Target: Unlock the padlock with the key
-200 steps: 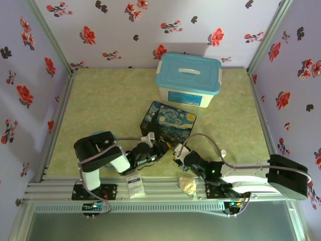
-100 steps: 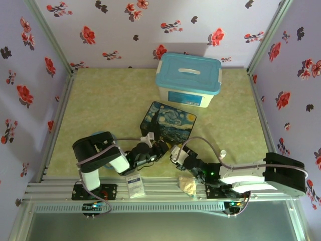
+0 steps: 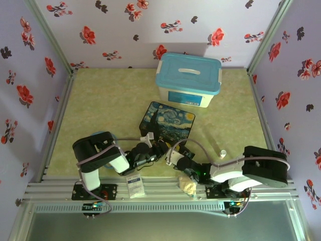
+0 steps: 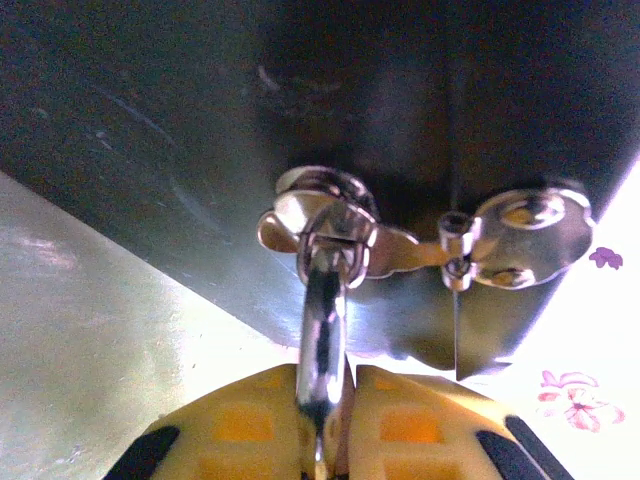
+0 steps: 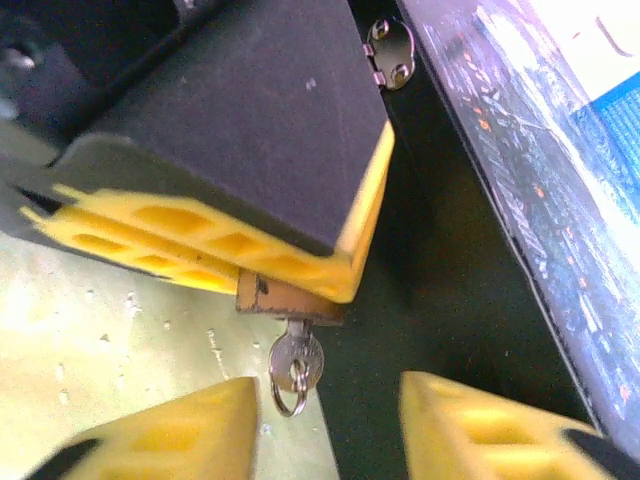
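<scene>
The left gripper (image 4: 328, 374) is clenched on the padlock (image 5: 290, 298). In the left wrist view its two yellow pads (image 4: 245, 420) press together on the silver shackle (image 4: 322, 320), which runs up from between them and through the clasp (image 4: 335, 228) on the dark side of the tin (image 3: 170, 123). In the right wrist view the brass body sticks out just below those pads.

The right gripper (image 5: 330, 400) is released: its fingers (image 5: 180, 430) stand apart on either side of the key (image 5: 296, 358), touching neither it nor the lock.

The key sits in the free end of the padlock body, blade in the lock, round head pointing away from the lock toward the right gripper. Its long axis is in line with the lock body and shackle. A small ring (image 5: 290, 395) hangs from the head.

From above, both grippers meet at the near edge of the tin, low over the table (image 3: 105, 105), the left one coming from the left and the right one from the right. The lock itself is too small to make out there.
</scene>
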`<action>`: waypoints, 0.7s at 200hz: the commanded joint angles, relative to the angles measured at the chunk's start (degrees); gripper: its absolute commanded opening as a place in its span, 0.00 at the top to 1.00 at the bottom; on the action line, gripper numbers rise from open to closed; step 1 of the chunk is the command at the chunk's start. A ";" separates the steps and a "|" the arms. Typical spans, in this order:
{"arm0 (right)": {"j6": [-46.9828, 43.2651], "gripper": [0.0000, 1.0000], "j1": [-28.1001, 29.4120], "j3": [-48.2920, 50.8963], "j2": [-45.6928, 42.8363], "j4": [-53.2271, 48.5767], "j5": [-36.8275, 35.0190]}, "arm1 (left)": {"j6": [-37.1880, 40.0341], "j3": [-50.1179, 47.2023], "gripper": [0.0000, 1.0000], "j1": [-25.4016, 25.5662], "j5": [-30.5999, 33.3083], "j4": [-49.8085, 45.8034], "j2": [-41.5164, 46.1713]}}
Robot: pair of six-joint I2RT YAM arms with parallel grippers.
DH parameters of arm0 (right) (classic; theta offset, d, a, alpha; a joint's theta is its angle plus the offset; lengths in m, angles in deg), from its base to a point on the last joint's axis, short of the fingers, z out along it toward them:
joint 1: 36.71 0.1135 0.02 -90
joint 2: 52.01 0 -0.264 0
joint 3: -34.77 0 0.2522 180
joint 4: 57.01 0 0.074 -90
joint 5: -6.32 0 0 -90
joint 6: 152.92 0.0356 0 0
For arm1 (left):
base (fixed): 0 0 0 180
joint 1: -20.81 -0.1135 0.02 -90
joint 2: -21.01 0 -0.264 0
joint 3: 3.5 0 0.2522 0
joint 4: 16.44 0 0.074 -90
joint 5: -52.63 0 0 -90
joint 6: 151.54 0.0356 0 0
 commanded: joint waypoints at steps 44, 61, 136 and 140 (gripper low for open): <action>-3.21 0.75 0.36 -5.09 7.59 5.93 -1.60 | -0.62 -0.79 1.00 0.55 -0.96 1.98 1.40; -2.24 0.78 0.34 -4.75 8.92 8.19 -2.64 | -0.71 -0.95 1.00 0.55 -0.93 2.04 1.63; 9.33 0.94 -1.00 -2.52 5.94 5.42 8.00 | -0.29 -1.22 1.00 0.65 -0.77 2.15 2.90; 10.30 0.96 -1.23 -2.47 5.43 5.27 9.49 | 0.00 -1.13 1.00 0.72 -0.79 2.07 2.88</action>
